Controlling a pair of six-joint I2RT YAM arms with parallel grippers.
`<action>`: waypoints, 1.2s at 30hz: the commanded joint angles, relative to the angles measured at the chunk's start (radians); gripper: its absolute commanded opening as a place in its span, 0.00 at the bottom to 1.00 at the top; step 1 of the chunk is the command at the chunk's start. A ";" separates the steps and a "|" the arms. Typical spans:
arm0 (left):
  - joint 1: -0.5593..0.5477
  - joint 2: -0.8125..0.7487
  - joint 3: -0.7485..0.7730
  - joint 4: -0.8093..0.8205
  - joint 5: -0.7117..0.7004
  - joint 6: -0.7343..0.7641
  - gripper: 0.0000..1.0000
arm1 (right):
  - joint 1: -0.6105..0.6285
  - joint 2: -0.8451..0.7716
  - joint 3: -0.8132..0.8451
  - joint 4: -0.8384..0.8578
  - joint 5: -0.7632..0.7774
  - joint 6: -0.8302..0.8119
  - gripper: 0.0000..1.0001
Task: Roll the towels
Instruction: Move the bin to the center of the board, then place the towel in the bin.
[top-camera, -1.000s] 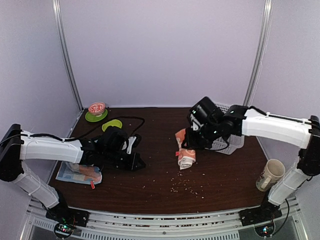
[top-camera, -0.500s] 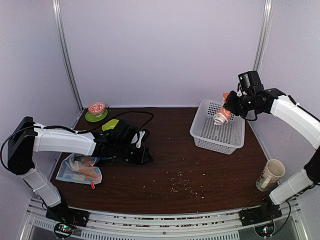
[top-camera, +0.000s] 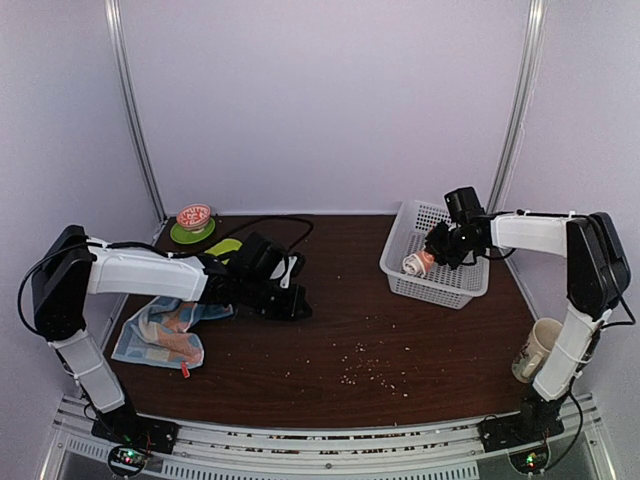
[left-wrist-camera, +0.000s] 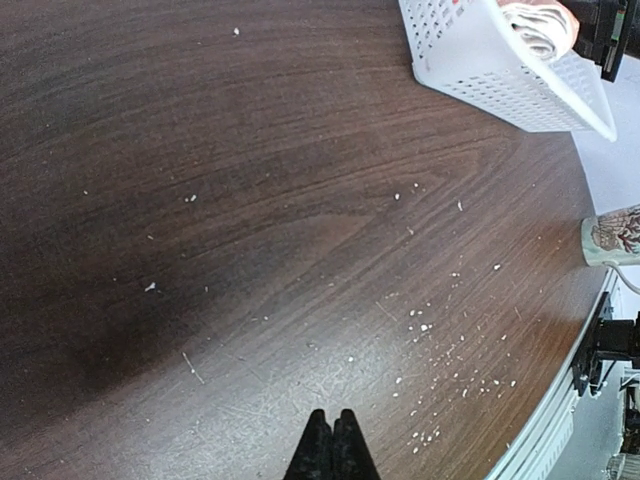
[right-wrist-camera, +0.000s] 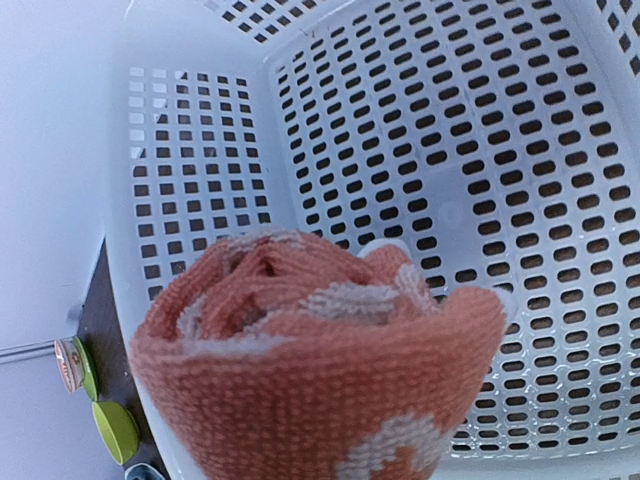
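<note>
The small orange towel (top-camera: 416, 264) is rolled into a tight bundle, and my right gripper (top-camera: 430, 256) is shut on it inside the white basket (top-camera: 455, 290). In the right wrist view the roll's end (right-wrist-camera: 320, 370) fills the lower frame and hides my fingers, with the basket's perforated floor (right-wrist-camera: 480, 150) behind it. The light-blue towel (top-camera: 158, 335) lies crumpled and unrolled at the table's front left. My left gripper (top-camera: 293, 306) is shut on nothing, to the right of that towel and low over bare wood; its fingertips (left-wrist-camera: 318, 440) are pressed together.
A patterned mug (top-camera: 540, 348) stands near the front right edge. A green plate with a red bowl (top-camera: 193, 222) and a green lid (top-camera: 222, 248) sit at the back left. Crumbs (top-camera: 370, 372) are scattered over the front middle of the table. A black cable (top-camera: 275, 228) runs behind the left arm.
My right arm lifted the rolled orange towel from the table's middle, carried it right and lowered it into the basket. My left arm slid slightly right, uncovering more of the blue towel.
</note>
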 joint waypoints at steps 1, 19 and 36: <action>0.013 0.014 0.034 0.015 0.021 0.013 0.00 | 0.037 -0.019 -0.058 0.115 -0.042 0.122 0.00; 0.027 0.024 0.074 -0.007 0.039 0.016 0.00 | 0.409 -0.207 -0.352 0.178 -0.016 0.321 0.00; 0.049 -0.025 0.066 -0.011 -0.019 0.041 0.00 | 0.190 -0.114 0.187 -0.237 0.004 -0.302 0.00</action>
